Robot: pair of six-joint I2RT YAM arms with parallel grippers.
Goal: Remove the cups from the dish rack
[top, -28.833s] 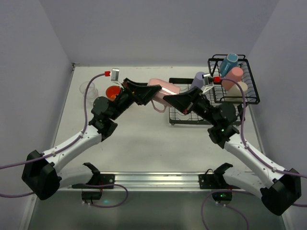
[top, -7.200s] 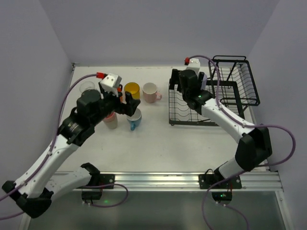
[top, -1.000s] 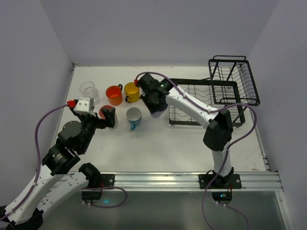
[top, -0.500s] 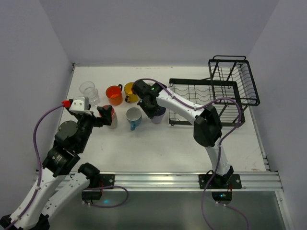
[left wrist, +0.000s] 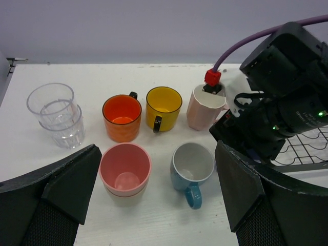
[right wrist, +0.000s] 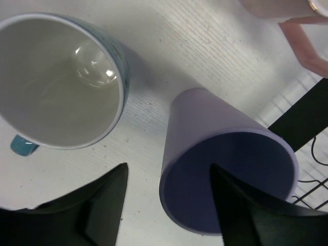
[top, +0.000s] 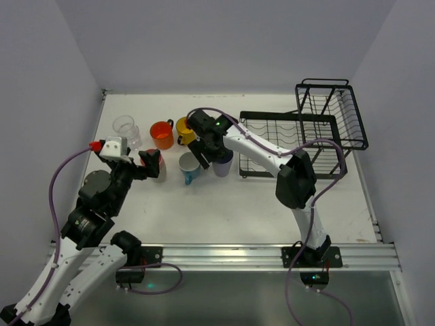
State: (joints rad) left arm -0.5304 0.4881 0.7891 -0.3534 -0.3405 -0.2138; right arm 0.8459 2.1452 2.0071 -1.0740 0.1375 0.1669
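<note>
The lavender tumbler [right wrist: 225, 159] stands upright on the table beside the blue mug [right wrist: 56, 77]. My right gripper [right wrist: 169, 205] hangs open over it, one finger outside its wall and one over its mouth, neither touching. From above, the right gripper [top: 207, 155] covers part of the tumbler [top: 223, 164]. My left gripper [left wrist: 156, 154] is open above the salmon-pink tumbler [left wrist: 125, 171] and the blue mug [left wrist: 192, 166]. Behind stand the orange mug [left wrist: 122, 117], yellow mug [left wrist: 163, 106], pale pink mug [left wrist: 205, 108] and clear glass [left wrist: 56, 115]. The dish rack [top: 292, 146] holds no cups.
The rack's raised basket [top: 331, 112] stands at the back right, next to the right wall. The right arm stretches across the flat tray toward the cups. All cups cluster on the left half of the table, close together. A metal rail [top: 224, 255] runs along the near edge.
My right gripper has opened and let go of the lavender tumbler, which now stands next to the blue mug. The left arm has hardly moved.
</note>
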